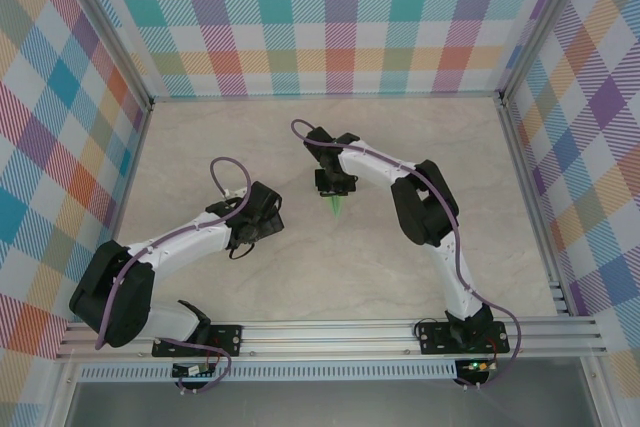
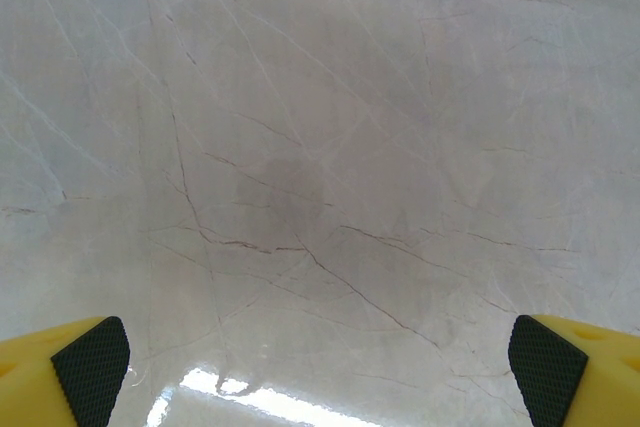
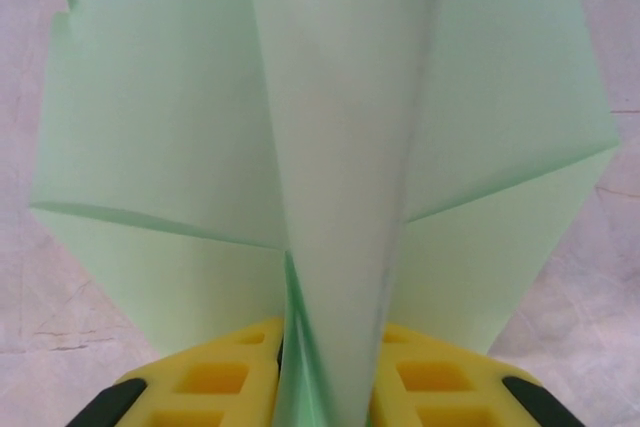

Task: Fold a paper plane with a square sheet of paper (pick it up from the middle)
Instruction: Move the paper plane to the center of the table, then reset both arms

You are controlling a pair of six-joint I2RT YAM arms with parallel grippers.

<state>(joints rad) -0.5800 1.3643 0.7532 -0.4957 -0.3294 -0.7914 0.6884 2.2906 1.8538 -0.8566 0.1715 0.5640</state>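
Watching from the overhead view: left arm [image 1: 165, 257] lies low and folded, upper link running from its base at the near rail [image 1: 330, 335] up and to the right, wrist turned down over the counter [image 1: 330, 277]. Right arm [image 1: 430, 212] rises from its base, bends at a dark elbow, and its forearm reaches left toward mid-counter, wrist pitched down.

Left gripper [image 2: 318, 372]: as wide as I get it. Its fingers [image 2: 90, 372] sit in the two bottom corners of its wrist view, black pads facing in, bare marble between them. Holding nothing, touching nothing.

Right gripper [image 3: 330, 392]: jaws narrowly apart, one yellow finger on either side of the centre fold of the paper plane [image 3: 330, 127]. Paper meets both inner faces. I cannot tell whether they are pinching it or merely flanking it.

Paper plane: pale mint green, wings spread left and right of the raised fold, lying on the counter near its middle. From above a green point [image 1: 336, 205] pokes out on the near side of the right gripper [image 1: 335, 185].

Surface: pale marble-look with fine veins, some glare. Bright checked panels [image 1: 340, 17] on three sides, aluminium frame at the corners. Purple cable along each arm.
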